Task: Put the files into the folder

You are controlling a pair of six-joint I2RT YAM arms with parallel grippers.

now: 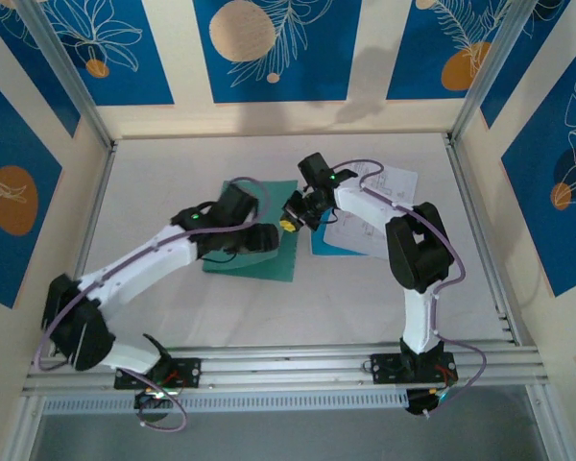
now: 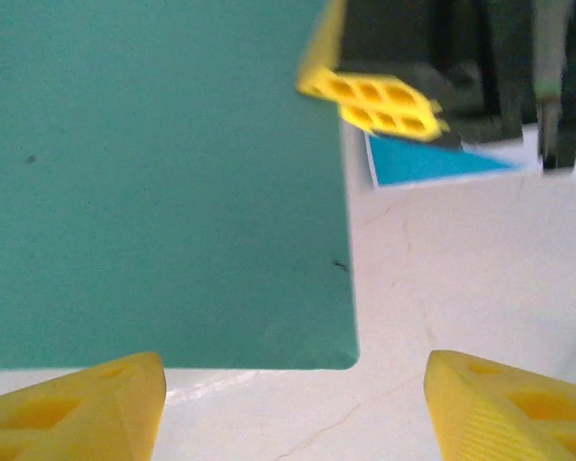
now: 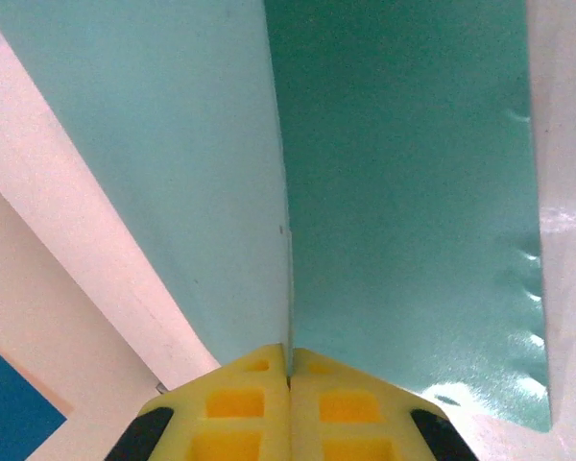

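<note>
Pinching folder (image 3: 403,192) cover with right gripper (image 3: 288,375); hovering left gripper (image 2: 296,373), released, over folder corner; showing unreadably small print on files (image 1: 384,187).

Teal folder (image 1: 274,259) lies mid-desk (image 1: 269,322), slightly skewed. It is partly open: the bottom leaf lies flat and the top cover is raised, its free edge pinched between the right fingers (image 3: 240,403). The files sit just right of it: printed white sheets (image 1: 376,204), with a bright-blue sheet (image 1: 331,245) showing at their near-left edge.
</note>
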